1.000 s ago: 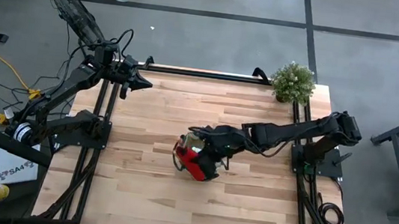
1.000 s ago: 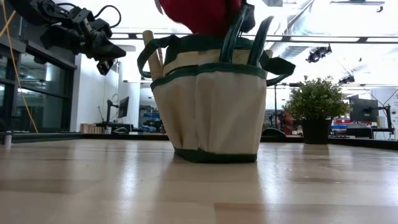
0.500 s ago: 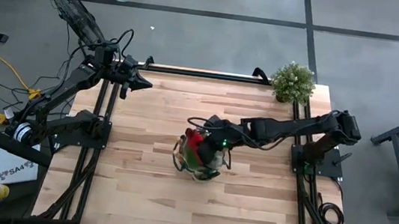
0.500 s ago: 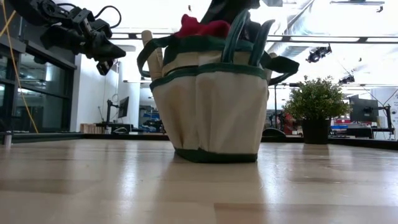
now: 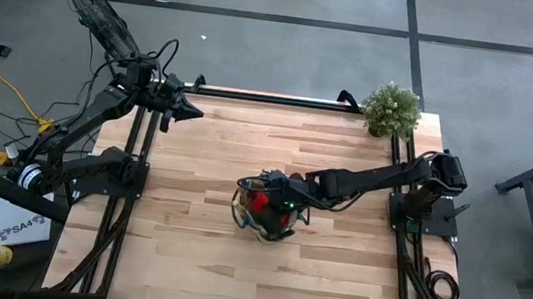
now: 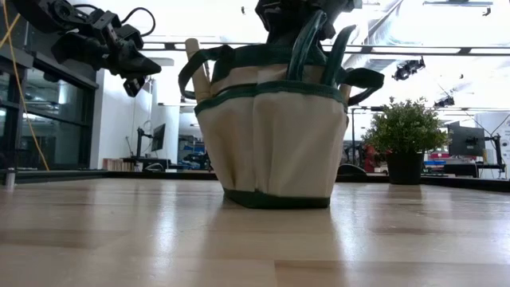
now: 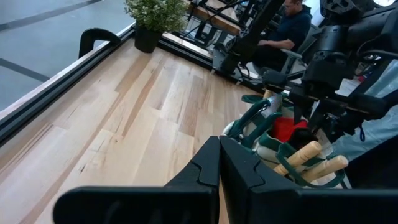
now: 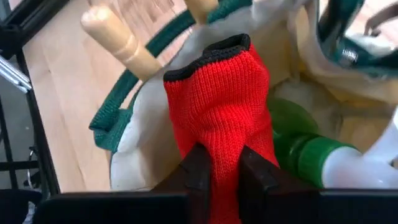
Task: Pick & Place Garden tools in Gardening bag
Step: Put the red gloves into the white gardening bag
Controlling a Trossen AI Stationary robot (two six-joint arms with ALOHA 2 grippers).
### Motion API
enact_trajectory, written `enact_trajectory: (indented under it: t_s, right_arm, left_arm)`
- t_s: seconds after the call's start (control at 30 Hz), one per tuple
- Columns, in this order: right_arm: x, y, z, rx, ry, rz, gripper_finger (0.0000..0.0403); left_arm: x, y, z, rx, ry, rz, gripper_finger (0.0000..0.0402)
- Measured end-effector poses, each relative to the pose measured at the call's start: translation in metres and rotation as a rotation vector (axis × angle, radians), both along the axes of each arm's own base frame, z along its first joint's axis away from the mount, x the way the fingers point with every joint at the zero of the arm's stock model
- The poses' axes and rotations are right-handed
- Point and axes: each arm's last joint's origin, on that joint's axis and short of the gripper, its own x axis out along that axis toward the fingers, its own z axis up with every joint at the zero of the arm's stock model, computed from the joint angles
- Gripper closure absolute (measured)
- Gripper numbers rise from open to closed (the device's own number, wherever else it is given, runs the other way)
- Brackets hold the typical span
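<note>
Right end effector (image 8: 219,163) pinches red glove (image 8: 221,106), tips hidden in gardening bag (image 6: 269,135).

Apart from a few printed letters, no legible text, label, brand, number or sign appears in any view. A white sheet (image 5: 14,228) on the floor beside the left arm's base, seen from above, carries dark printed characters, partly readable, roughly 'SAA'.
</note>
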Motion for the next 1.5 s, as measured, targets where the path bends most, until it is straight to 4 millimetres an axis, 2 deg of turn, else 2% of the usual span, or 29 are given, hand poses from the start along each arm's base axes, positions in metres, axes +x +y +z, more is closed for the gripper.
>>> enact_trajectory:
  t_s: [0.2,0.37,0.67,0.87,1.03,1.23,1.33,1.5]
  right_arm:
    - [-0.002,0.001,0.000,0.078,0.029,0.029,0.0316]
    - [-0.005,-0.005,0.007,0.098,0.025,0.034,0.0294]
    - [-0.020,-0.010,0.031,0.030,-0.026,0.035,0.0289]
    - [-0.020,-0.002,0.028,0.027,-0.017,0.056,0.0288]
    - [-0.021,-0.002,0.027,0.010,-0.010,-0.011,0.0288]
    - [-0.020,-0.008,0.027,0.108,0.006,-0.023,0.0282]
    - [-0.019,-0.011,0.027,0.154,0.011,-0.049,0.0254]
    - [-0.018,-0.016,0.028,0.213,0.004,-0.119,0.0165]
  left_arm:
    - [0.000,-0.001,-0.001,-0.014,0.007,0.000,0.0402]
    - [0.000,-0.001,-0.001,-0.016,0.008,0.000,0.0402]
    - [0.000,-0.001,-0.001,-0.014,0.008,0.000,0.0402]
    - [0.000,-0.001,-0.001,-0.014,0.008,0.000,0.0402]
    - [0.000,-0.001,-0.001,-0.014,0.008,-0.001,0.0402]
    - [0.000,-0.001,-0.001,-0.014,0.008,-0.001,0.0402]
    - [0.000,-0.001,-0.001,-0.014,0.008,-0.001,0.0402]
    - [0.000,-0.001,-0.001,-0.015,0.008,-0.001,0.0402]
